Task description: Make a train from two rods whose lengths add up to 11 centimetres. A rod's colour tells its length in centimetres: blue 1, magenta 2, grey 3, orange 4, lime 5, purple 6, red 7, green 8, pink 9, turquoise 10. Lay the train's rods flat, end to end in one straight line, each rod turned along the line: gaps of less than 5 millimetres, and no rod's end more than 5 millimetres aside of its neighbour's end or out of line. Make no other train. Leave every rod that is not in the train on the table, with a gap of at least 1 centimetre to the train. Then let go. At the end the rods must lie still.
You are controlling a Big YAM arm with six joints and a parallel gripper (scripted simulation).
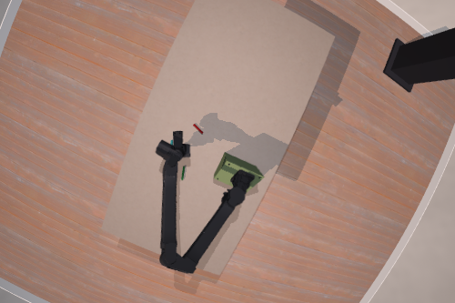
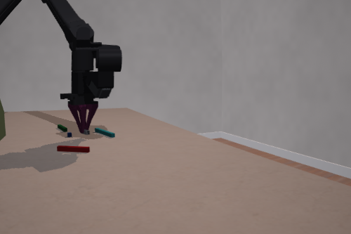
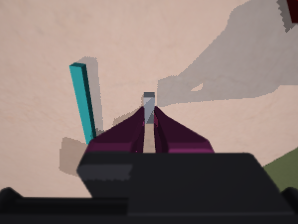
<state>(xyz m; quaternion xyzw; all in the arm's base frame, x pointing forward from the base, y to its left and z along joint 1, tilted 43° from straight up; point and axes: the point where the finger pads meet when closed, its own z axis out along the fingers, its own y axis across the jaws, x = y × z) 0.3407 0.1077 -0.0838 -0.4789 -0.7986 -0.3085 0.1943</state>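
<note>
My gripper (image 2: 83,131) (image 3: 149,111) points down, shut on the grey rod (image 2: 87,132) (image 3: 149,101), low over the table; whether the rod touches it I cannot tell. The turquoise rod (image 1: 172,142) (image 2: 104,132) (image 3: 81,100) lies flat beside the gripper, apart from the grey rod, on the left in the wrist view. The blue rod (image 2: 69,134) lies on the gripper's other side in the exterior view. The green rod (image 1: 183,173) (image 2: 62,128) lies farther back there. The red rod (image 1: 197,128) (image 2: 73,149) (image 3: 295,11) lies apart, nearest the exterior camera. The arm hides the fingers in the top view.
The green box-shaped base (image 1: 223,171) of the arm stands on the table (image 1: 237,52); its edge also shows in the wrist view (image 3: 287,172). The arm's shadow falls between the base and the red rod. A black post (image 1: 423,58) stands beyond the table.
</note>
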